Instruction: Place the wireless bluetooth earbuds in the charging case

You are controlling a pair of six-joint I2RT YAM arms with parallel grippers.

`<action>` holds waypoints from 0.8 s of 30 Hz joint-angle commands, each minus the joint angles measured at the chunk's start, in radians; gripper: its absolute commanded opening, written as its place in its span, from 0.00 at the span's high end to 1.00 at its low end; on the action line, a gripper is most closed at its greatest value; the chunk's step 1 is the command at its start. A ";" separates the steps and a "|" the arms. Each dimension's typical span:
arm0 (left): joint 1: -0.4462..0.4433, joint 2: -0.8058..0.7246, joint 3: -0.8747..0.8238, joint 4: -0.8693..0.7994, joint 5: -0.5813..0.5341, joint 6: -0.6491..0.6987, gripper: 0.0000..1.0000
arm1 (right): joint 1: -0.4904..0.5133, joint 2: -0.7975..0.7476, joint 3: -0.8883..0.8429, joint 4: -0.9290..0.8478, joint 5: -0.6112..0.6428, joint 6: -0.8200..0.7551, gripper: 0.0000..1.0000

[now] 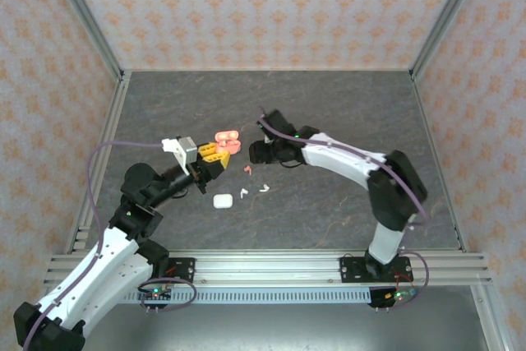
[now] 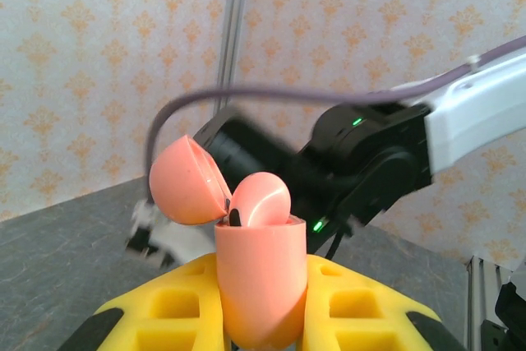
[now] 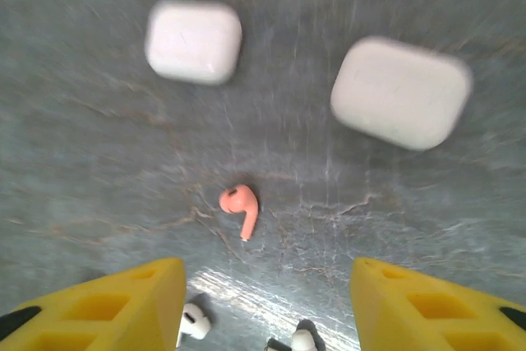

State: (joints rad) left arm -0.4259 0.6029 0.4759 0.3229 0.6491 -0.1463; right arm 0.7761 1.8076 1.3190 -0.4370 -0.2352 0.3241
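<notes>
My left gripper is shut on a coral-pink charging case, held upright off the table with its lid hinged open. One pink earbud sits in the case. A second pink earbud lies loose on the table. My right gripper hovers open above it, yellow fingers wide apart and nothing between them. Two white earbuds lie just nearer.
A shut white case rests on the dark table, and another white case lies beside it. The right arm's dark wrist is close behind the held pink case. Patterned walls enclose the table.
</notes>
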 commanded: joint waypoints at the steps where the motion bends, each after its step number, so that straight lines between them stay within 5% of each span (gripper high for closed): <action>1: -0.005 -0.025 0.040 -0.021 0.000 0.033 1.00 | 0.023 0.081 0.099 -0.043 0.038 0.009 0.46; 11: -0.005 -0.034 0.041 -0.020 0.003 0.033 1.00 | 0.055 0.304 0.298 -0.161 0.068 -0.071 0.48; 24: -0.005 -0.027 0.042 -0.018 0.003 0.033 1.00 | 0.082 0.404 0.381 -0.230 0.093 -0.108 0.53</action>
State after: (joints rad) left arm -0.4259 0.5827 0.4770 0.2943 0.6491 -0.1291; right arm 0.8505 2.1971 1.6752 -0.6113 -0.1764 0.2337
